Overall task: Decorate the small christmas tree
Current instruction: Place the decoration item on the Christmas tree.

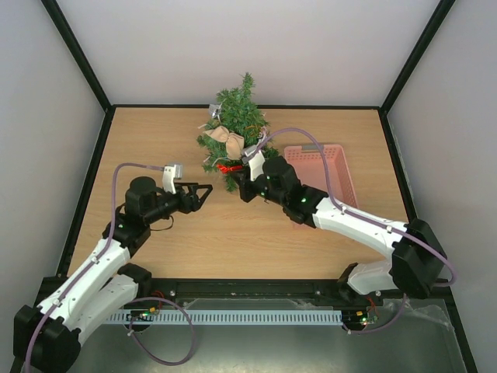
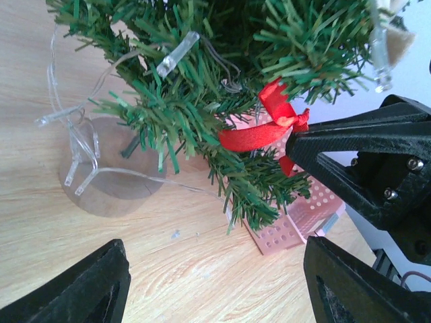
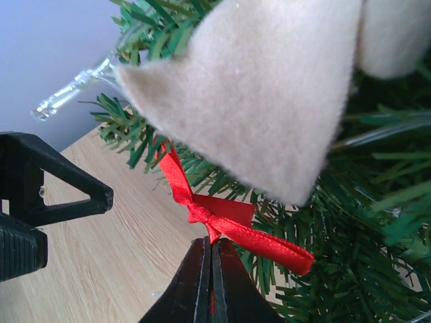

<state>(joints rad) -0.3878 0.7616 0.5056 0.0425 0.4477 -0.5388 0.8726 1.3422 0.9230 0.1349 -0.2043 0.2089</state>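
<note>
The small christmas tree (image 1: 237, 124) stands at the back middle of the table, with a beige felt ornament (image 1: 227, 141) and clear string lights (image 2: 176, 52) on it. My right gripper (image 1: 239, 177) is shut on a red ribbon bow (image 3: 225, 219) and holds it against the tree's lower branches; the bow also shows in the left wrist view (image 2: 266, 128). My left gripper (image 1: 203, 190) is open and empty, just left of the tree's front, low over the table. The tree's pale base (image 2: 111, 175) shows in the left wrist view.
A pink perforated basket (image 1: 322, 175) sits right of the tree, partly under my right arm; its corner shows in the left wrist view (image 2: 296, 219). Grey walls close the table at the back and both sides.
</note>
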